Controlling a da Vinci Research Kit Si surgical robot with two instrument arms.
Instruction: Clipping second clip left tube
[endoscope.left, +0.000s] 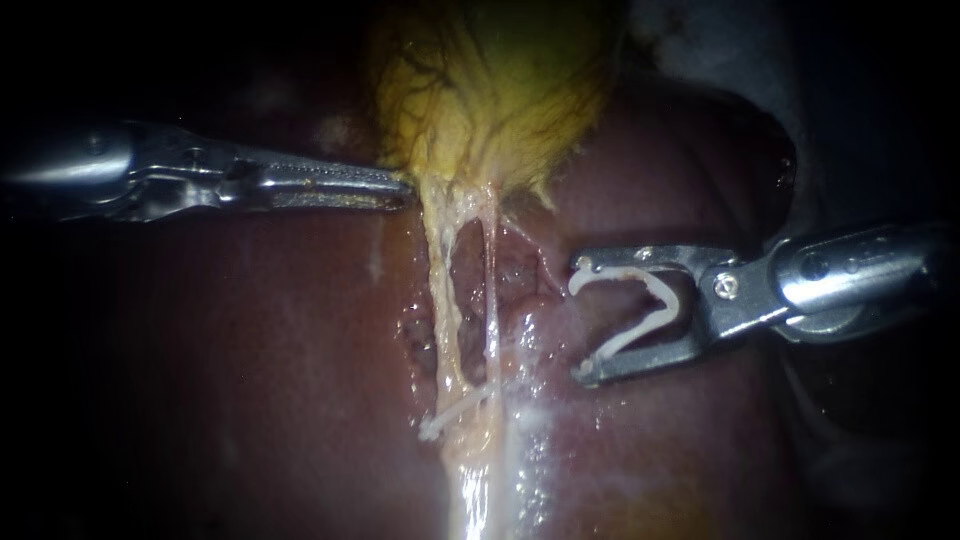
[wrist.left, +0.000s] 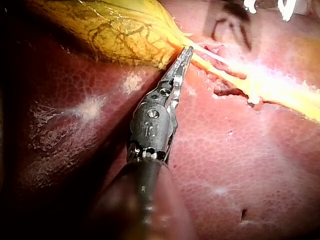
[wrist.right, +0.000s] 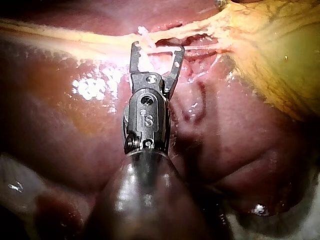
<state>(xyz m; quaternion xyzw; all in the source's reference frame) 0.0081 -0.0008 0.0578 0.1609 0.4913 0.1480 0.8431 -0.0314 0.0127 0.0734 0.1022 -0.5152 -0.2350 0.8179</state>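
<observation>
The yellow gallbladder (endoscope.left: 490, 90) lies on the dark red liver (endoscope.left: 250, 350). Two pale tubes run down from its neck: the thicker left tube (endoscope.left: 443, 300) and a thin right tube (endoscope.left: 492, 290). Lower down, a white clip (endoscope.left: 450, 415) sits across them. My left instrument (endoscope.left: 405, 190) has its jaws shut on the gallbladder's neck (wrist.left: 172, 47). My right instrument (endoscope.left: 578, 320) stands to the right of the tubes, apart from them. Its jaws are spread wide, with an open white clip (endoscope.left: 662, 300) seated between them. In the right wrist view those jaws (wrist.right: 157, 50) point at the tubes.
Wet, glistening liver surface surrounds the tubes, with a raw dissected pocket (endoscope.left: 520, 270) between the tubes and the right jaws. Pale cloth (endoscope.left: 700, 40) shows at the upper right beyond the liver's edge.
</observation>
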